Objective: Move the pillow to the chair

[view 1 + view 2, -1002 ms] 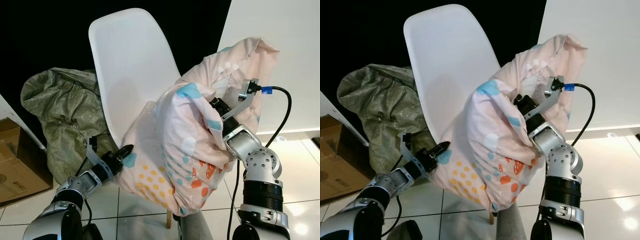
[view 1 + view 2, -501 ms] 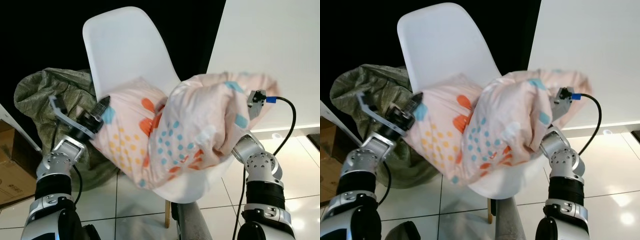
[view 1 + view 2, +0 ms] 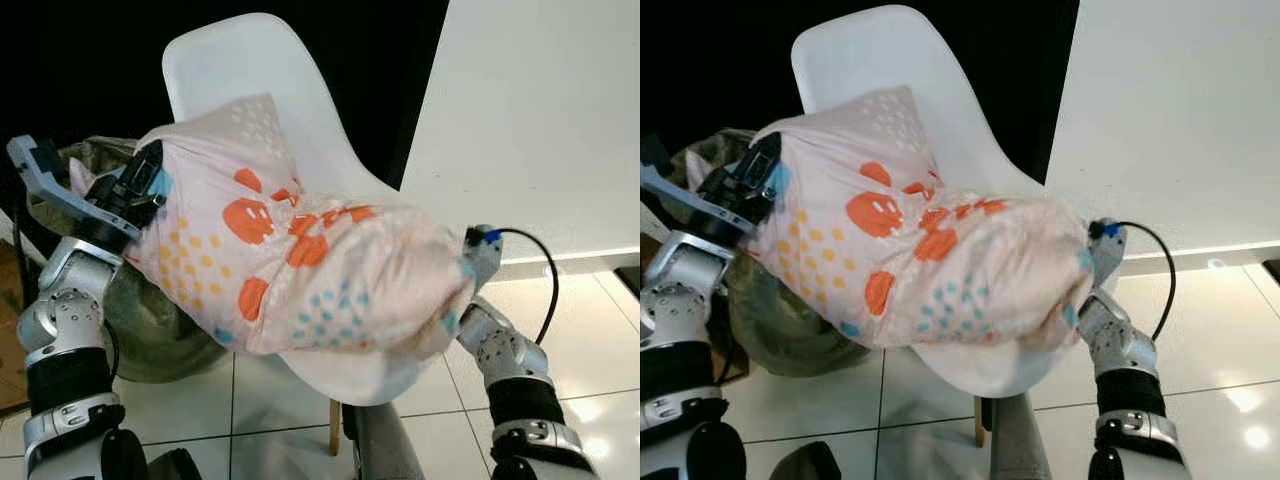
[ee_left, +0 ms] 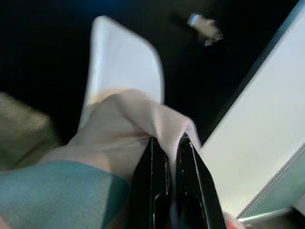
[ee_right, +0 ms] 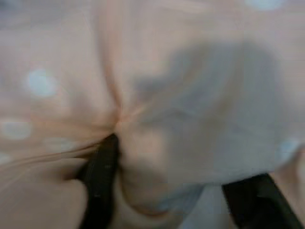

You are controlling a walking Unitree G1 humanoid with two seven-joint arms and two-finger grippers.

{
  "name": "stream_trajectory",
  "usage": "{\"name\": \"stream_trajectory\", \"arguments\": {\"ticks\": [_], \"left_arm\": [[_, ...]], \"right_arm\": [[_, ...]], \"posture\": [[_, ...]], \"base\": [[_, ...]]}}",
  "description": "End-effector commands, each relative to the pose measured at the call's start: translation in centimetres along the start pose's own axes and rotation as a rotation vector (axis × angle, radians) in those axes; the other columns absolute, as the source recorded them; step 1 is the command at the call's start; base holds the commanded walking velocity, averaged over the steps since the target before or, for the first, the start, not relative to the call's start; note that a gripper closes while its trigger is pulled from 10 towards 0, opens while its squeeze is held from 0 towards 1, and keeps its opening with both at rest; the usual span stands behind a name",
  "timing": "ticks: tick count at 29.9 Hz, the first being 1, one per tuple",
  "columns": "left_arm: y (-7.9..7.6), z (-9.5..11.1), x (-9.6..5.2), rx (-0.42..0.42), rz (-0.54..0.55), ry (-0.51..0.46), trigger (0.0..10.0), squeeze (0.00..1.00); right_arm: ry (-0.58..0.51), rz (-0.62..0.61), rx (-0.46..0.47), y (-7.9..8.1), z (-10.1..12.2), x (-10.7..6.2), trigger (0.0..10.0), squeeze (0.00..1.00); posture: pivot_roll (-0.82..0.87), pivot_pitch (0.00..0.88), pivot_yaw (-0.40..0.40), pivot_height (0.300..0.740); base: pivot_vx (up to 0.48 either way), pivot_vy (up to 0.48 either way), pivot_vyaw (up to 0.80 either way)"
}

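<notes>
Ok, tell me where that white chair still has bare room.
Bare: the white plastic chair's upper backrest above the pink dotted pillow, and the seat's front lip below it. Crowded: the seat, with the left gripper and right gripper at the pillow's ends.

Both arms reach forward, left hand point(image 4: 167, 157) pinched closed and right hand point(image 5: 162, 191) open.

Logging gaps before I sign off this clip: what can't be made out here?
- Chair seat: eye views, mostly covered by the pillow; contact underneath unclear.
- Right claw: eye views, buried behind the pillow; right wrist view blurred.
- Chair legs: mostly hidden by the seat.
- Green sack: largely hidden by the pillow and left claw.
</notes>
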State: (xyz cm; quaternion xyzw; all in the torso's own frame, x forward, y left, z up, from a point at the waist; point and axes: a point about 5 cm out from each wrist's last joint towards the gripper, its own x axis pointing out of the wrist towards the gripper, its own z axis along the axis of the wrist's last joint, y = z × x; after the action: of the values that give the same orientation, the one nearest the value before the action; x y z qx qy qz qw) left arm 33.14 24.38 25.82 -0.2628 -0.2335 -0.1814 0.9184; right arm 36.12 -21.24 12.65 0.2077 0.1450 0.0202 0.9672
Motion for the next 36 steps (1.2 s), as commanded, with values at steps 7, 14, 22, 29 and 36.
{"name": "stream_trajectory", "arguments": {"ticks": [7, 14, 22, 29, 36], "left_arm": [[0.1, -4.8, -3.7, -0.044, 0.145, 0.157, 10.0, 0.00], [-0.1, -5.8, -4.7, 0.004, 0.189, 0.208, 10.0, 1.00], [0.3, -2.2, -3.9, 0.231, 0.233, 0.214, 10.0, 1.00], [-0.6, 2.1, -2.7, 0.379, 0.201, 0.148, 10.0, 1.00], [-0.6, 3.9, -2.9, 0.493, 0.257, 0.168, 10.0, 1.00]], "right_arm": [[-0.057, -0.222, -0.174, -3.7, 1.9, -0.8, 10.0, 1.00], [-0.146, -0.374, -0.298, -5.2, 3.7, -1.4, 10.0, 1.00], [-0.204, -0.404, -0.262, -5.9, 4.5, -1.6, 10.0, 1.00], [-0.245, -0.276, -0.127, -4.9, 4.9, -1.1, 10.0, 1.00], [-0.336, -0.286, -0.171, -5.2, 7.0, -1.5, 10.0, 1.00]], "posture": [[-0.21, 0.196, 0.016, 0.471], [-0.20, 0.187, 0.012, 0.471], [-0.20, 0.171, 0.009, 0.471], [-0.19, 0.150, 0.009, 0.471], [-0.19, 0.129, 0.010, 0.471]], "base": [[0.000, 0.000, 0.00], [0.000, 0.000, 0.00], [0.000, 0.000, 0.00], [0.000, 0.000, 0.00], [0.000, 0.000, 0.00]]}}
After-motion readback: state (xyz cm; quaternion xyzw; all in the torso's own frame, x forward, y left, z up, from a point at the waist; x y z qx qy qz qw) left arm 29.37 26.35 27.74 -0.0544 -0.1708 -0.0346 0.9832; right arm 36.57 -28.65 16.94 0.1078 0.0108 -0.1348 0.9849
